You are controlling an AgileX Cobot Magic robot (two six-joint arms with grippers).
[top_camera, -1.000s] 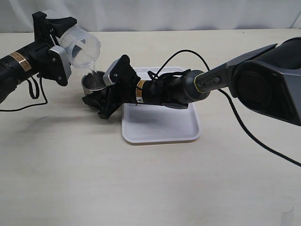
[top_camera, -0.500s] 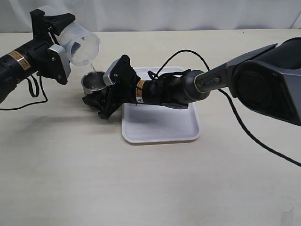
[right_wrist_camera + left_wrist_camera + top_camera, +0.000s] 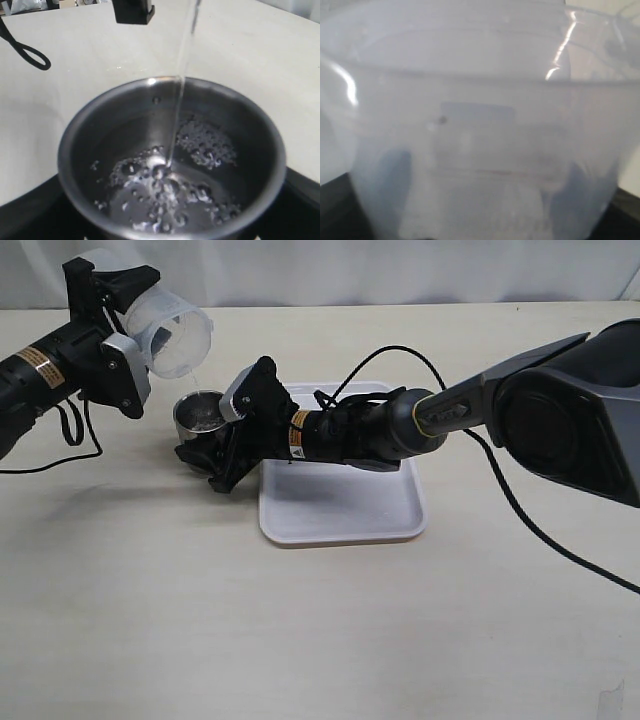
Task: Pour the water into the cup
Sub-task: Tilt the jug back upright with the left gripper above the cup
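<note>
easing back from the pour, the left gripper (image 3: 135, 335) in the upper left of the exterior frame has raised the clear container (image 3: 178, 332) a little. a second ago its lip hung lower and closer over the cup (image 3: 198, 412). that gripper is clamped on the container, whose cloudy wall fills the whole left wrist frame. the water (image 3: 181, 65) was a plain stream from outside a second ago and is now hard to make out there. in the right wrist frame it shows as one thin thread falling just inside the far rim and bubbling where it lands. the cup sits left of centre in the exterior frame, on the table just off the tray's left edge. it has not moved, and the right gripper (image 3: 215, 430) is clasped round it, one finger on each side. the cup already holds a fair pool, so i judge the pour is being wound down and the task is close to done. the thread needs to stop before the container swings away, or drops may land on the table.

the table (image 3: 300, 640) is a pale beige top, matte and unmarked. a white tray (image 3: 340, 510) lies at centre under the right arm, and black cables (image 3: 540, 530) trail to the right. a pale curtain-like backdrop runs along the top edge.
</note>
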